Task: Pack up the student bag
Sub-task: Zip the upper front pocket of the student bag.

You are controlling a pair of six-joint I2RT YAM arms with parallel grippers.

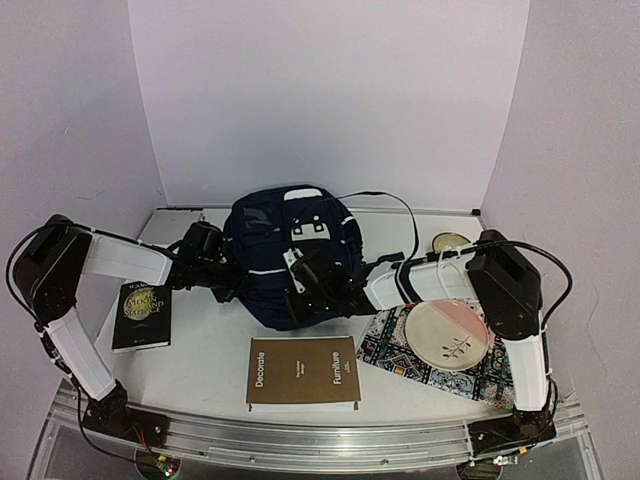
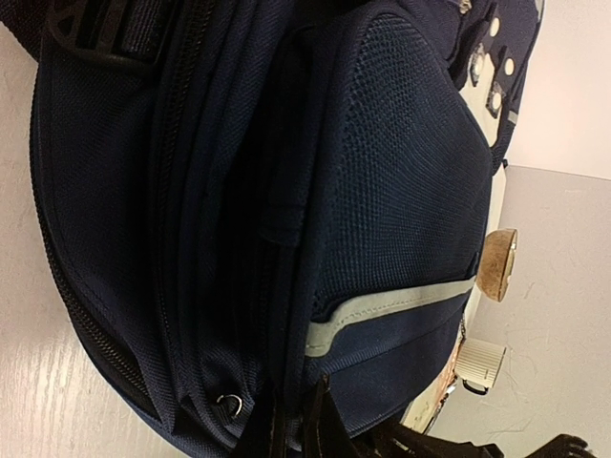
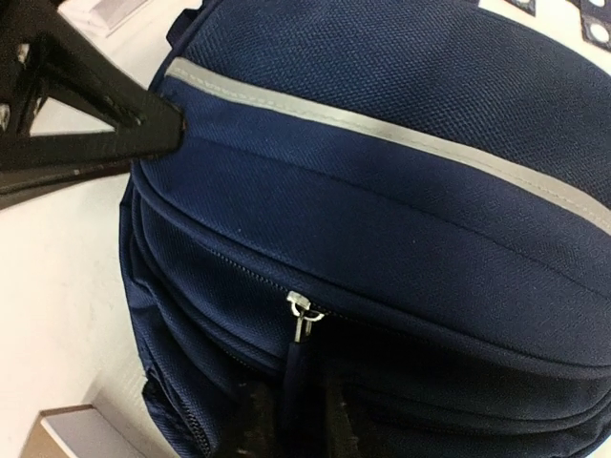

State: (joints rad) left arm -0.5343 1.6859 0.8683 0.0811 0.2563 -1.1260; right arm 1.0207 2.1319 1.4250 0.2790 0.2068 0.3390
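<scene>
The student bag [image 1: 290,255], dark navy with grey-white trim, lies in the middle of the table. My left gripper [image 1: 228,276] is at its left side; in the left wrist view its fingers [image 2: 320,429] are pressed together on a fold of the bag's fabric [image 2: 286,286]. My right gripper [image 1: 322,285] is at the bag's front right. In the right wrist view a silver zipper slider [image 3: 304,310] sits on a pocket seam of the bag [image 3: 401,191], and its dark pull tab [image 3: 296,382] runs down between my shut fingers.
A dark book [image 1: 142,314] lies left of the bag and a brown book [image 1: 302,371] lies in front of it. A pink-and-white plate [image 1: 447,334] sits on a patterned mat [image 1: 400,352] at the right. A small round object [image 1: 450,242] is at the back right.
</scene>
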